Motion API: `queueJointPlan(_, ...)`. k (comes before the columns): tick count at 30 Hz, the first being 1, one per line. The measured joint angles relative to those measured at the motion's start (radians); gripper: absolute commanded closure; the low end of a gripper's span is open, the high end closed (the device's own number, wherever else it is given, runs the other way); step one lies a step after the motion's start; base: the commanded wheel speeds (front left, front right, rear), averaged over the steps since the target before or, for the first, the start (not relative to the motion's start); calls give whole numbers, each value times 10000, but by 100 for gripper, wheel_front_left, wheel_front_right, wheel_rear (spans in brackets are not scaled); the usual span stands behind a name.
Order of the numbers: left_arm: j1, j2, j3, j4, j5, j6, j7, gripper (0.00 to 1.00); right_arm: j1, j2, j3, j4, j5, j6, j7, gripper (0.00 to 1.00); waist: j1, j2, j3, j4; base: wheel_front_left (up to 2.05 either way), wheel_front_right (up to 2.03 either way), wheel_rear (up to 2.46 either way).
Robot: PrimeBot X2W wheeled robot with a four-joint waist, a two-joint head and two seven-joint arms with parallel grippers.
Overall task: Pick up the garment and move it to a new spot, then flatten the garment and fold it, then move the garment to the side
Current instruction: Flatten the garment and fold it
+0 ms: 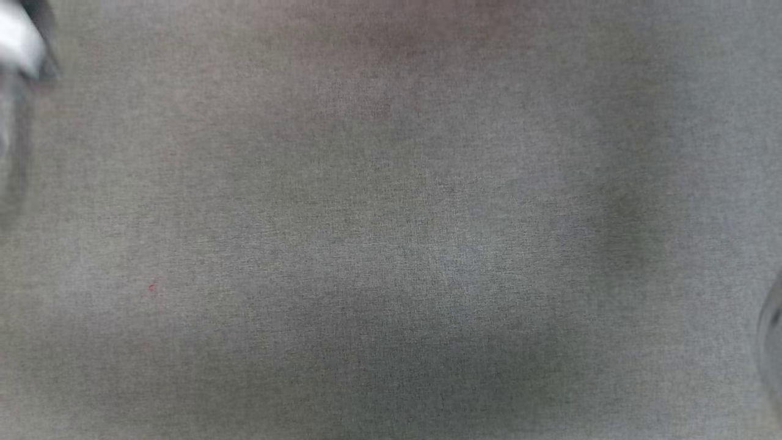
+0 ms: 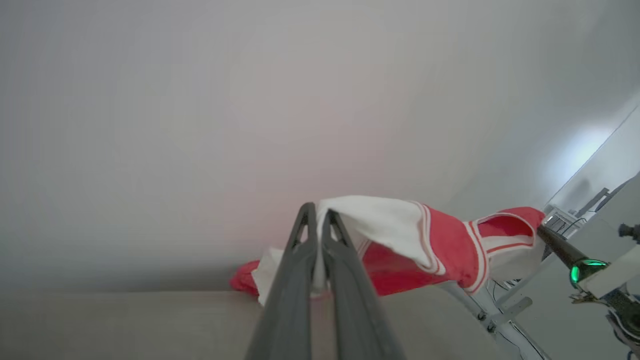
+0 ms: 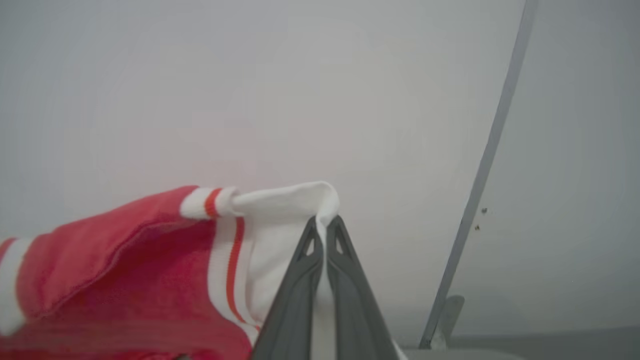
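The left gripper (image 2: 318,214) pinches the garment's (image 2: 450,247) white cloth, fingers pressed together; the right gripper (image 3: 324,226) pinches white cloth at the garment's other end.

Garment, left wrist view: the lower part of the garment (image 2: 440,245) runs behind my left end effector (image 2: 317,210), and my fingers cover the white cloth pinched between them.
Garment's far end: it meets a dark part with a green light (image 2: 580,267). I cannot tell how the two join.
Garment, right wrist view: cut off by the left and bottom edges and smeared at the lower left. My right end effector (image 3: 324,222) hides the white fold it clamps.
Head view, top left: a white and dark shape (image 1: 21,43), blurred and cut by the edge. I cannot tell what it is.
Head view, right edge: a dark curved shape (image 1: 773,330), blurred and mostly out of frame.
Red speck (image 1: 152,288): too small to identify.
Grey woven surface (image 1: 391,244): soft-focused, running past every edge.
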Motion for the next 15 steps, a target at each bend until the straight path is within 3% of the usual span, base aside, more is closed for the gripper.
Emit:
queueJointPlan(6, 3838, 663, -58, -1802, -474, 0, -36, 100, 4227, -731, 861, -2357, 1866, 0, 1012, 100, 0, 0, -408, 31, 0, 0, 0)
queueJointPlan(12, 6577, 752, 694, -2767, -234, 0, -40, 100, 8568, -1175, 460, -5542, 3154, 0, 2452, 100, 0, 0, -666, 115, 0, 0, 0)
queueJointPlan(15, 7459, 817, 1024, -3137, -123, 0, -40, 100, 9731, -1177, 249, -6479, 3442, -2, 2966, 100, 0, 0, -755, 135, 0, 0, 0)
